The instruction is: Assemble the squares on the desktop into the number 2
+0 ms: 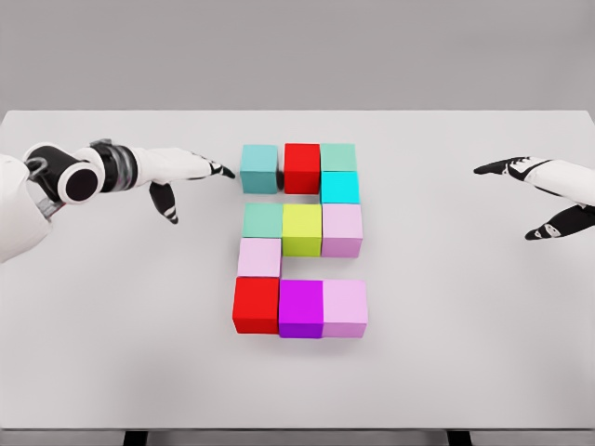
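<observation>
Matte white desktop, matte cubes forming 2

Matt smooth cubes, matt white table

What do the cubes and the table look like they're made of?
The cubes look like solid matte plastic or painted wood: flat single colours, crisp edges, no grain or shine. The table seems a smooth matte laminate or painted board, plain pale grey with soft shadows and no reflections. It's a simulator render, so neither material can be told for certain.
</observation>
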You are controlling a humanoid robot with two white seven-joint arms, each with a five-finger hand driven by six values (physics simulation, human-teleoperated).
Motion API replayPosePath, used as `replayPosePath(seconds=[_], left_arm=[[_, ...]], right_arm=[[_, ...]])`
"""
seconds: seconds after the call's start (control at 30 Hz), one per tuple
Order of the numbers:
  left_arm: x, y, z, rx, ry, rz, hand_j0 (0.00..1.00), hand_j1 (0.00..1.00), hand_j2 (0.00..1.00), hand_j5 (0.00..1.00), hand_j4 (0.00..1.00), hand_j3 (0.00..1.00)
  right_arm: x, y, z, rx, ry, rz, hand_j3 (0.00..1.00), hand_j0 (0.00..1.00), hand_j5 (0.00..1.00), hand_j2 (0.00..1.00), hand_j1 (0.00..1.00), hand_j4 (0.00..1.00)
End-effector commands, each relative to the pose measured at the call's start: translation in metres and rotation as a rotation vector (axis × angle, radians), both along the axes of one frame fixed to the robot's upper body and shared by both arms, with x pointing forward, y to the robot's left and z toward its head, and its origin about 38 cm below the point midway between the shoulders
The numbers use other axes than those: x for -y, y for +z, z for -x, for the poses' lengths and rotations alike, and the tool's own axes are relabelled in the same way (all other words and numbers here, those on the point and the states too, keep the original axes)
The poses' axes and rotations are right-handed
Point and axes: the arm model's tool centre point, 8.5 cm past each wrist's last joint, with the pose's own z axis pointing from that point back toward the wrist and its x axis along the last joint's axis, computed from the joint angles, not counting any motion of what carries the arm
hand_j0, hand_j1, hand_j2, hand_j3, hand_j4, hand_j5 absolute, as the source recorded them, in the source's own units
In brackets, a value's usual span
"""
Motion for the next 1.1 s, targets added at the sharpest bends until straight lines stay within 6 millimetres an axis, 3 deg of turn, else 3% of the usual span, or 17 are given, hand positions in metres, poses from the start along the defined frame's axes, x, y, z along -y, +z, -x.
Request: replayPosePath(seconds=[0.0, 0.2, 0.43, 0.57, 1.07], left_arm=[[0.000, -0.001, 0.000, -0.004, 0.000, 0.000, 1.00, 1.00, 1.00, 1.00, 1.00, 1.00], [0.000, 0.000, -0.001, -0.001, 0.004, -0.001, 1.00, 1.00, 1.00, 1.00, 1.00, 1.00], [-0.018, -0.006, -0.015, -0.012, 0.076, -0.027, 1.00, 1.00, 1.00, 1.00, 1.00, 1.00], [-0.006, -0.009, -0.024, -0.011, 0.079, -0.027, 1.00, 1.00, 1.00, 1.00, 1.00, 1.00], [0.018, -0.004, -0.027, 0.014, 0.031, -0.025, 1.00, 1.00, 1.00, 1.00, 1.00, 1.00]], right_arm=[[0.000, 0.001, 0.000, -0.001, -0.003, -0.006, 1.00, 1.00, 1.00, 1.00, 1.00, 1.00], [0.000, 0.001, 0.000, 0.000, -0.001, -0.006, 1.00, 1.00, 1.00, 1.00, 1.00, 1.00], [0.000, 0.000, 0.000, -0.001, -0.001, -0.006, 1.00, 1.00, 1.00, 1.00, 1.00, 1.00], [0.000, 0.000, 0.000, -0.001, -0.001, -0.006, 1.00, 1.00, 1.00, 1.00, 1.00, 1.00], [-0.001, 0.000, 0.000, -0.003, 0.000, -0.006, 1.00, 1.00, 1.00, 1.00, 1.00, 1.00]])
